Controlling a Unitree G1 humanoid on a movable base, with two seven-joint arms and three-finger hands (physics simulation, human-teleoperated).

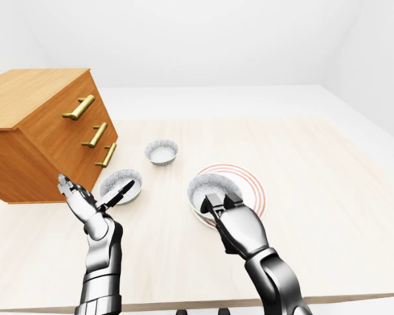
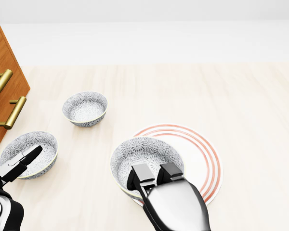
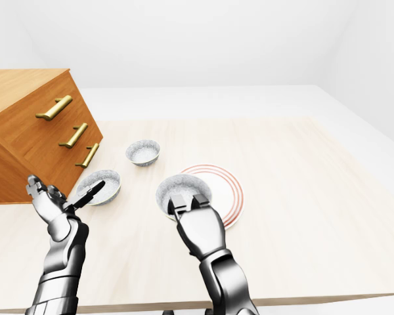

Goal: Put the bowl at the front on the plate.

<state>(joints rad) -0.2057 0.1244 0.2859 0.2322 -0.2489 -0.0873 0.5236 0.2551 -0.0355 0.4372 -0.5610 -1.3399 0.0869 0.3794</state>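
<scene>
There is one table. On it are three bowls with the same grey pattern: the far bowl, the left bowl and the near bowl. There is one plate, white with red rings. On the left is one wooden chest of drawers. It shows three gold handles: the top handle, the middle handle and the bottom handle. There are two hands: the left hand and the right hand.

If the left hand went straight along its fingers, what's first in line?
The left hand, open, points at the patterned bowl beside the drawer chest; one finger overlaps its rim in the head view. Height is unclear, so it might pass over.
</scene>
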